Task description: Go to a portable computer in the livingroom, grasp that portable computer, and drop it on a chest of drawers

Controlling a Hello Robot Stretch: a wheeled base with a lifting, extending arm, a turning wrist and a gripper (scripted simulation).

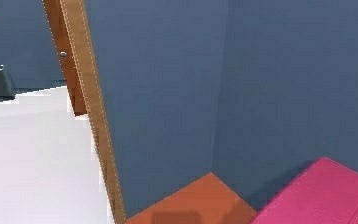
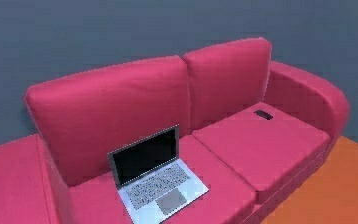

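A silver laptop with a dark screen stands with its lid up on the left seat cushion of a pink sofa in the arm side view. It lies about the cushion's middle, its screen toward the sofa's back. A corner of the same pink sofa reaches into the forward view's lower right.
A small dark flat object lies on the sofa's right seat cushion. Blue walls close the corner ahead, over an orange floor. A wooden door frame stands at the forward view's left, with white floor beyond it.
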